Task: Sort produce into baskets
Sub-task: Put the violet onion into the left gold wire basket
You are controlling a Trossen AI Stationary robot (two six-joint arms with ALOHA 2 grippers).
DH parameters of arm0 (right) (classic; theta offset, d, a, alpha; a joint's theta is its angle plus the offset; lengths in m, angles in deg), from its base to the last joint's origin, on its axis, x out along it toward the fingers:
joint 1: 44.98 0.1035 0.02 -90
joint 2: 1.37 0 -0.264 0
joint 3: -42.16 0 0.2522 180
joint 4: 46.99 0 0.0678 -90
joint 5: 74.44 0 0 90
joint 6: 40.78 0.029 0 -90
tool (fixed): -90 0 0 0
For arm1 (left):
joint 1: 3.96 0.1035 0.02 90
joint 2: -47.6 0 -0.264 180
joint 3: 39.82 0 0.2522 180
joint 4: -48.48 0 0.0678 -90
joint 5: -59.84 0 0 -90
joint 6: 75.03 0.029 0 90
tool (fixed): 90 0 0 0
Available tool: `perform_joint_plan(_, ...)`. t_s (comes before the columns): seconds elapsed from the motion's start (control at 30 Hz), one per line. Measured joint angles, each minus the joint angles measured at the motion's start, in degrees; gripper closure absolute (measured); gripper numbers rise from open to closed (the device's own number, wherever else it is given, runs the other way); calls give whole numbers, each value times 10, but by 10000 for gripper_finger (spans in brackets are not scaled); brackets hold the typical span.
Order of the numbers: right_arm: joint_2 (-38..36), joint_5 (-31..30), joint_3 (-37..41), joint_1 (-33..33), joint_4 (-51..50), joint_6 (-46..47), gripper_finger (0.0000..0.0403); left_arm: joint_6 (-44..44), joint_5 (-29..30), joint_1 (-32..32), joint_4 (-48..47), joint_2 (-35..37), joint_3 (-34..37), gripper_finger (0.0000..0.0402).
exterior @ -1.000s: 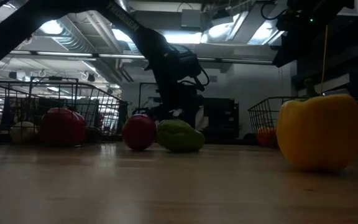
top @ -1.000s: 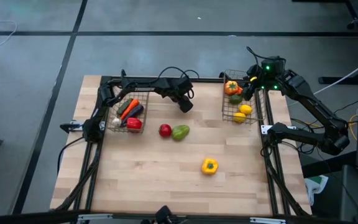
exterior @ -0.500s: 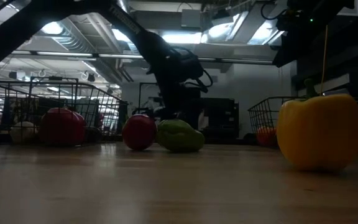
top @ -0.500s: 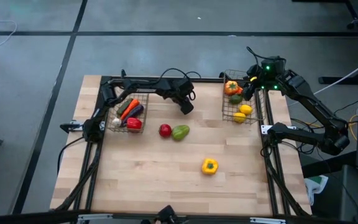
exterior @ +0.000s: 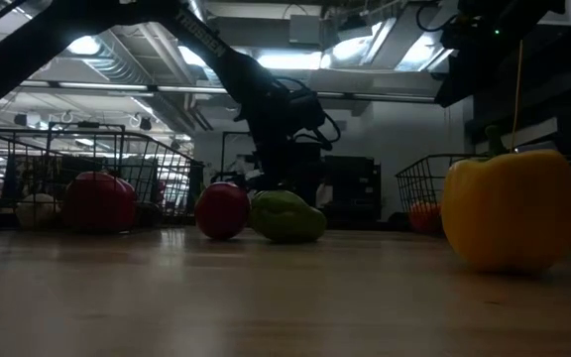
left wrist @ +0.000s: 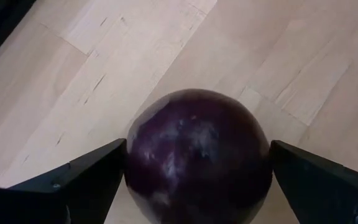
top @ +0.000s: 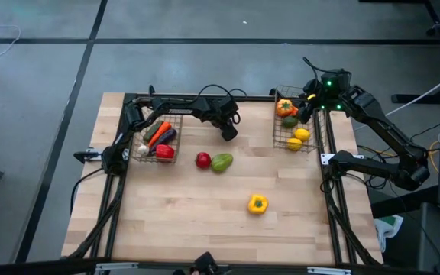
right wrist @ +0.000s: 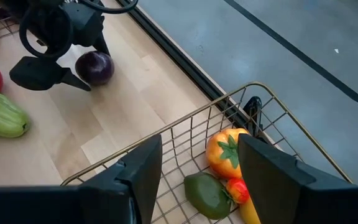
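Note:
My left gripper (top: 228, 131) is at the table's far middle, open around a round dark purple fruit (left wrist: 197, 155), which also shows in the right wrist view (right wrist: 95, 67). My right gripper (right wrist: 197, 180) is open and empty above the right wire basket (top: 279, 136), which holds an orange pepper (right wrist: 225, 154), a green piece (right wrist: 207, 194) and lemons (top: 302, 134). The left basket (top: 137, 137) holds a carrot (top: 159, 129), a purple eggplant (top: 167, 137) and a red pepper (top: 164, 151). A red fruit (top: 202, 160), a green piece (top: 221, 162) and a yellow pepper (top: 257, 203) lie on the table. My left gripper has the purple fruit between its two open fingers, one finger (left wrist: 98, 171) on each of two opposite sides (left wrist: 135, 158) at its widest part. The fingers come from above, slanting down. I cannot tell whether the fruit rests on the table or hangs clear of it.
The table's near half holds only the yellow pepper (exterior: 509, 208). Dark frame rails run along the table's left (top: 113, 198) and right (top: 334, 206) sides. Cables loop over the left arm (top: 212, 92).

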State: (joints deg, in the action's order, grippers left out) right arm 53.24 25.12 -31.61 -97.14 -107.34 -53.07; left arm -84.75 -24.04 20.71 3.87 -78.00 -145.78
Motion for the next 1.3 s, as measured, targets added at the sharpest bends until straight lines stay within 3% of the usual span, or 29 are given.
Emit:
perform_joint_plan(0.43,0,0,0,0,0,0,194,-17,0,1,0,0,0,78)
perform_joint_plan(0.67,0,0,0,0,0,0,194,-18,1,1,-15,16,-4,83)
perform_joint_plan(1.3,0,0,0,0,0,0,194,11,12,1,-233,204,-37,80)
